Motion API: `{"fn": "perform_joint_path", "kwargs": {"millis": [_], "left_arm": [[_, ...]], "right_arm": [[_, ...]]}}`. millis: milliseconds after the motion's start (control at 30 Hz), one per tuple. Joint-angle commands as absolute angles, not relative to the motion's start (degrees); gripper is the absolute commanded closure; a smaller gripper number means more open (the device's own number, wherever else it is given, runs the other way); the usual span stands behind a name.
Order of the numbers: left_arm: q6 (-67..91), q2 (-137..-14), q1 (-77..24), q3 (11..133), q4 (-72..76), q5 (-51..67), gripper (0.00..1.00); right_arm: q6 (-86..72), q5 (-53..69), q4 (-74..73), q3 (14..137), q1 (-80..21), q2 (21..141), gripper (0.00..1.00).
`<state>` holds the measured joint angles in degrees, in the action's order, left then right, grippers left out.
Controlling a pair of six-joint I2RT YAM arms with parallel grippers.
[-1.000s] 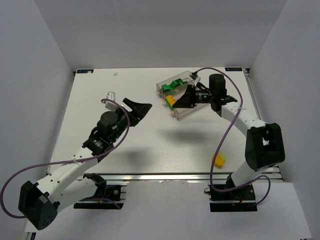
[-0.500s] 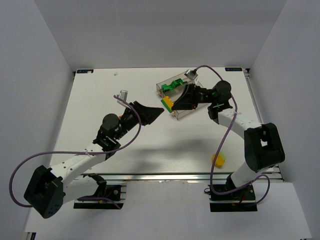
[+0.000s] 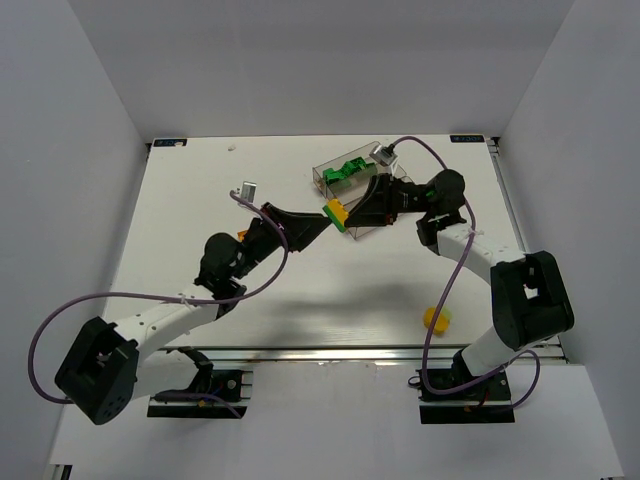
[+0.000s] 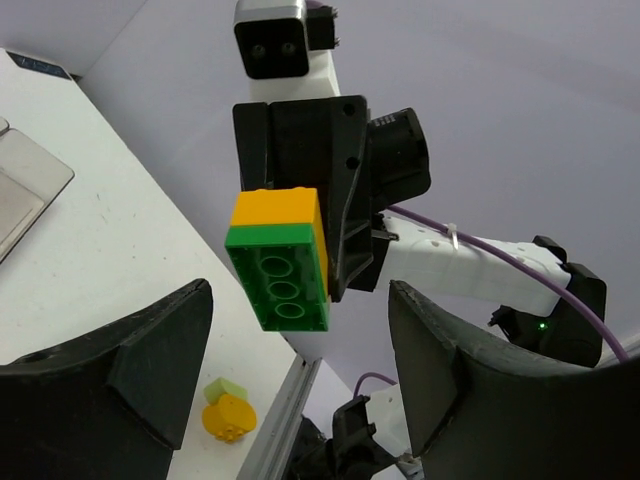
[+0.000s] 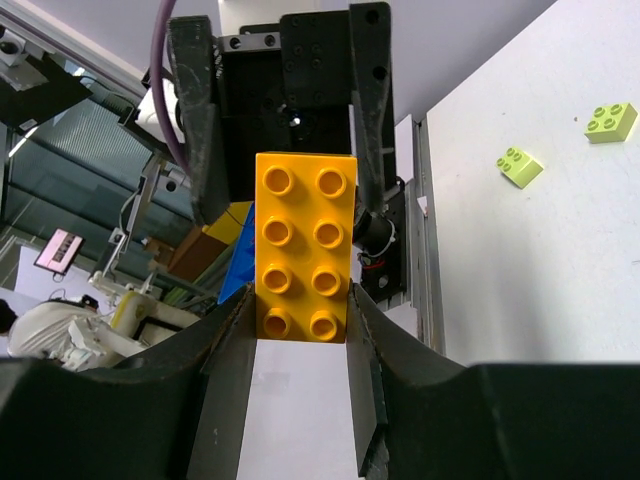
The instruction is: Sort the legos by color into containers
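the right gripper point(image 5: 300, 300) clamps the stacked yellow-and-green brick point(image 4: 278, 258), which lies just ahead of the wide-open, empty left gripper point(image 4: 298, 290).

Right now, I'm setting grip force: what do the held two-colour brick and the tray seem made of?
Brick: apparently hard moulded plastic, smooth with slight sheen; crisp studs and round sockets. Tray: probably thin clear plastic, faintly brownish; walls look see-through.

White table point(image 3: 330, 290): containers point(image 3: 322, 175), yellow lego point(image 3: 436, 319) near front edge.

White table point(image 3: 180, 180) boxed by plain pale walls point(image 3: 90, 80), lit seemingly from above.
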<state>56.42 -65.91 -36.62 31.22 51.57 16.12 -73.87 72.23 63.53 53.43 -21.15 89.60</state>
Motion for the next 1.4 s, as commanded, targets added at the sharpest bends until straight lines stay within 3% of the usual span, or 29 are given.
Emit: {"fn": "perform_joint_path", "kwargs": {"millis": [0, 200, 433, 533, 600, 700, 867, 900, 1367], "left_arm": [[56.95, -66.88, -37.09, 32.25, 53.96, 17.75, 0.2], [58.09, -69.61, -37.18, 33.4, 56.33, 18.72, 0.28], [60.38, -72.33, -37.27, 33.75, 60.99, 20.21, 0.44], [61.35, -73.47, -37.26, 33.75, 63.89, 21.09, 0.57], [61.87, -74.09, -37.18, 34.01, 64.69, 21.79, 0.77], [61.87, -74.27, -37.27, 34.19, 64.25, 22.5, 0.91], [60.65, -71.81, -37.18, 33.31, 61.97, 21.97, 0.94], [60.12, -71.37, -37.18, 33.05, 61.01, 21.62, 1.0], [57.13, -64.16, -35.68, 30.41, 53.71, 20.65, 1.0]], "right_arm": [[-74.27, 71.89, 66.97, 53.96, -21.71, 87.63, 1.0], [-74.0, 71.54, 66.36, 53.35, -22.15, 87.89, 1.0], [-74.0, 71.19, 66.18, 52.65, -22.15, 87.98, 1.0], [-74.09, 71.19, 66.09, 52.56, -22.24, 88.15, 1.0], [-74.09, 71.19, 66.09, 52.56, -22.24, 88.07, 1.0], [-74.0, 71.37, 66.09, 53.08, -22.06, 88.07, 1.0], [-74.09, 71.28, 66.09, 54.4, -21.1, 88.51, 1.0], [-74.18, 71.28, 66.09, 54.75, -20.48, 88.68, 1.0], [-75.06, 71.54, 66.27, 59.24, -14.5, 89.91, 1.0]]}}
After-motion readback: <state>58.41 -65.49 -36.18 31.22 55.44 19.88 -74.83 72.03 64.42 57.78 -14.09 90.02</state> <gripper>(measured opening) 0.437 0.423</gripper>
